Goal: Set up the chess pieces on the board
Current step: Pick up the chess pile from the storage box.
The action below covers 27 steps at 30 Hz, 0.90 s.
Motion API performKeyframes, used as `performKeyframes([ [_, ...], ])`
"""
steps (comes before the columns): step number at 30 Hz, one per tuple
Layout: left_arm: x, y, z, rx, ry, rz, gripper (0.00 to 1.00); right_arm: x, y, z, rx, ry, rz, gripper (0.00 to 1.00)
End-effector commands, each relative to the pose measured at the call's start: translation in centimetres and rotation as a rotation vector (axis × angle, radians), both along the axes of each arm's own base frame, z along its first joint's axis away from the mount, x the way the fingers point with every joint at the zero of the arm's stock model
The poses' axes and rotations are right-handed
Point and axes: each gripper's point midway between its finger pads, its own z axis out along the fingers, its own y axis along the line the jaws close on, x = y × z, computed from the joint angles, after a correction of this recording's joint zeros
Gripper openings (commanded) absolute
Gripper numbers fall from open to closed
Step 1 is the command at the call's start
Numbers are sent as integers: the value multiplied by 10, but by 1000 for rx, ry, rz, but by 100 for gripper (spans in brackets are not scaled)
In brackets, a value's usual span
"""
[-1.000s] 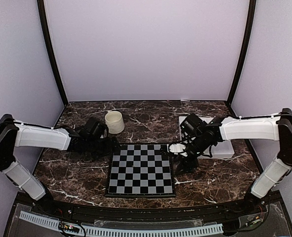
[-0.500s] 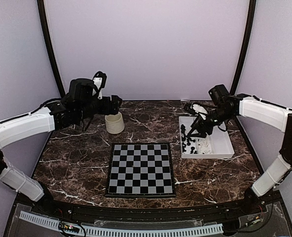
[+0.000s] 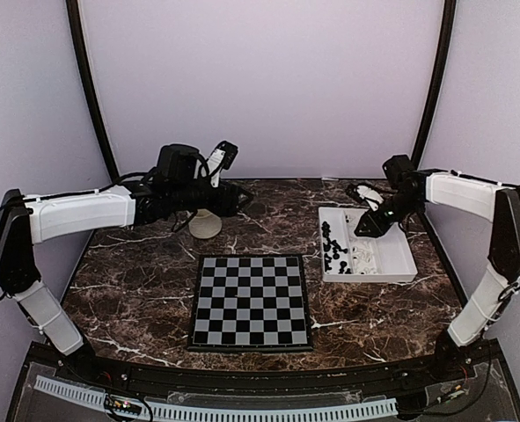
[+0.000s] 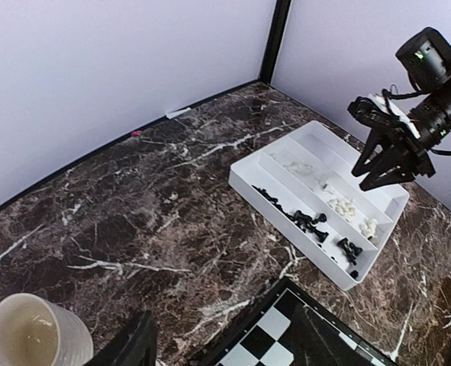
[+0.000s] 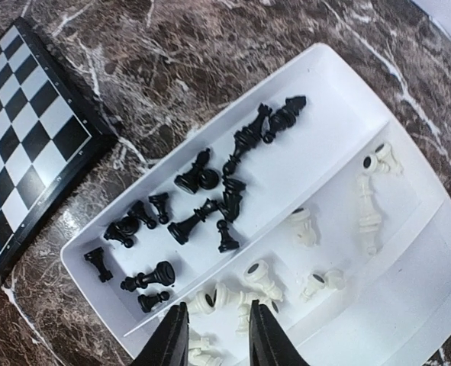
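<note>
Chess pieces (image 5: pixel 191 181) that I can see lie in the white compartmented tray (image 3: pixel 396 255), which sits on the marble desk (image 3: pixel 136 290) right of the board (image 3: pixel 251 301). Black pieces (image 5: pixel 244 141) fill the compartment nearest the board, white pieces (image 5: pixel 305 226) the next one. Right end effector (image 5: pixel 214 335) hangs over the white pieces, fingers close with a narrow gap; I cannot tell if it pinches one. Left end effector (image 4: pixel 225 347) hangs above the desk near the cream mug (image 4: pixel 27 335), fingers spread wide with nothing between them
</note>
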Motion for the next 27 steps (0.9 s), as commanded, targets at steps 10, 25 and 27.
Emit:
performKeyframes([
  [10,-16,-13,-1,-42,72,-76,63,48,-26,-27,-118,3,-130,22],
  [25,-12,-17,-20,-22,128,-72,64,71,-10,-31,-85,22,-131,21],
  [27,-13,-18,-21,-21,130,-74,64,78,-18,-34,-104,17,-158,21],
])
